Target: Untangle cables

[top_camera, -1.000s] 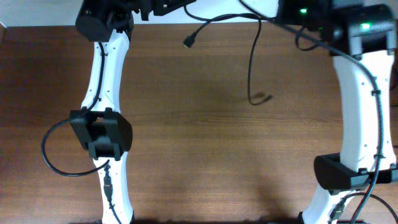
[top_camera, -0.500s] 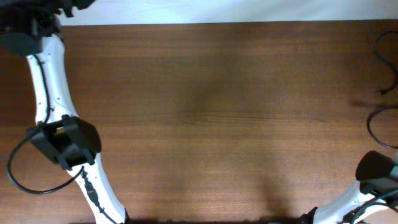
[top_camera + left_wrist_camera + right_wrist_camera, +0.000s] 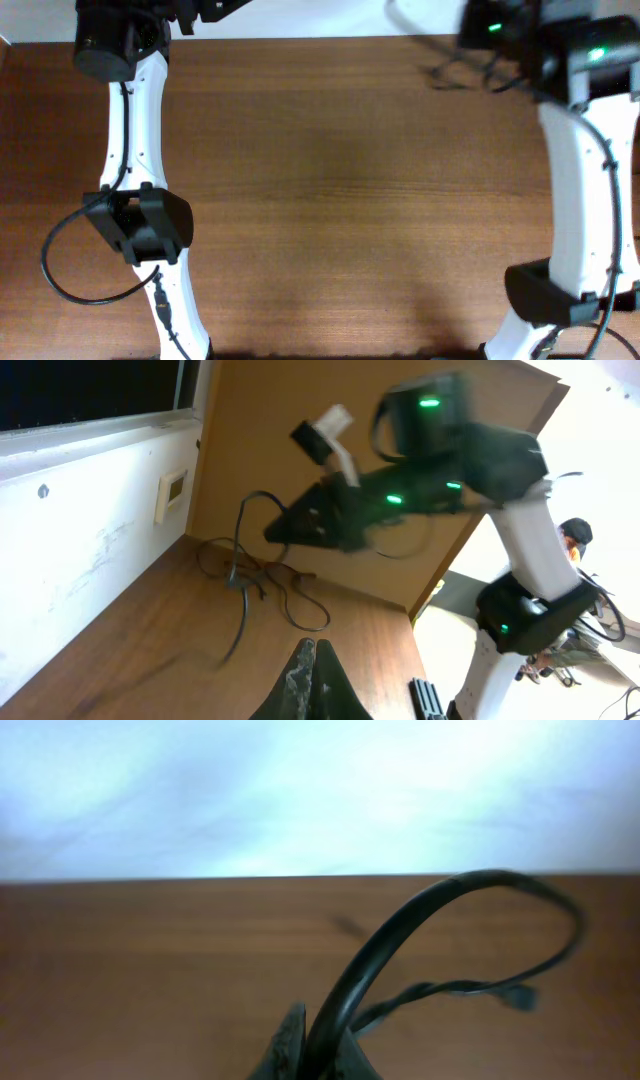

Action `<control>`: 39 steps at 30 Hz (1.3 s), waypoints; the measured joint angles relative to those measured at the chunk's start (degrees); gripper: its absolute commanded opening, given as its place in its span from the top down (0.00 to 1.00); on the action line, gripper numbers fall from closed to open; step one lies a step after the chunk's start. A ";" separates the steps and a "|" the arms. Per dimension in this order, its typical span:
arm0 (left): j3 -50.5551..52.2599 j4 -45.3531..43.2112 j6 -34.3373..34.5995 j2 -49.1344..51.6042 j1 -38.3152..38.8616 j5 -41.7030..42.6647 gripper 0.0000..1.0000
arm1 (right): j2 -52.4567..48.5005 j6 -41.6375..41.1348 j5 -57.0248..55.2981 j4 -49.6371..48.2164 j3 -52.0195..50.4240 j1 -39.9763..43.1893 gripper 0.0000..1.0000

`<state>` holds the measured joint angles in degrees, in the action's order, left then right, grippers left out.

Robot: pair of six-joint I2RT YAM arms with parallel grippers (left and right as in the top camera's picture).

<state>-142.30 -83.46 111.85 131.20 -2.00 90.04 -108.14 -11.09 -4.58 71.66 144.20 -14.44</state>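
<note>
**Overhead view.** At 9 o'clock: left arm (image 3: 128, 130), white with black joints, running from 7 o'clock up to 11 o'clock over the brown table (image 3: 340, 200). At 3 o'clock: right arm (image 3: 580, 180), running from 5 o'clock up to 1 o'clock, with green lights (image 3: 600, 52) lit on its upper end. At 1 o'clock, just beside that upper end: the cables (image 3: 462, 72), thin dark lines, blurred, near the far table edge. Jaw state of either arm: cannot tell from here.

**Left wrist view.** At 6 o'clock: left gripper (image 3: 308, 665), jaws pressed together to a point, nothing seen between them. Just off centre toward 11 o'clock: right gripper (image 3: 290, 528), dark and wedge-shaped, raised off the table, with the cables (image 3: 243, 550) hanging from its tip. Lower strands draped in loose loops on the table, near the white wall (image 3: 80, 560). At 10 o'clock: wall plate (image 3: 172, 495).

**Right wrist view.** At 6 o'clock: right gripper (image 3: 312, 1050), jaws clamped on the cables (image 3: 400, 925). From the jaws: one black strand arcing up toward 2 o'clock, then bending down at 3 o'clock. Below the arc, at 4 o'clock: a thinner twisted strand ending in a small plug (image 3: 515, 995). Behind: table across the lower half, pale wall across the upper half.
</note>
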 measured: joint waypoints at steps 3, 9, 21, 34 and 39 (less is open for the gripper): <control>0.00 -0.04 -0.07 0.00 0.46 0.00 1.00 | 2.27 1.42 -0.07 -0.04 0.00 -4.31 0.96; -0.61 -1.40 -0.39 2.25 4.35 -0.09 1.00 | 5.57 2.47 -1.44 -1.62 0.02 -4.66 0.96; -0.44 -1.18 -8.61 14.03 20.17 -0.02 0.98 | 6.62 2.60 -3.08 -0.85 0.02 -3.76 0.96; -0.44 1.14 -30.36 14.01 28.33 0.00 0.59 | 6.62 2.71 -3.08 1.62 0.02 -3.76 0.96; -0.44 3.54 -34.73 14.01 28.39 0.00 0.56 | 6.62 2.71 -3.10 1.95 0.02 -3.76 0.96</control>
<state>-142.74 -79.92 77.12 145.21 26.39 90.04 -101.51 -8.38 -7.68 73.60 144.22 -18.20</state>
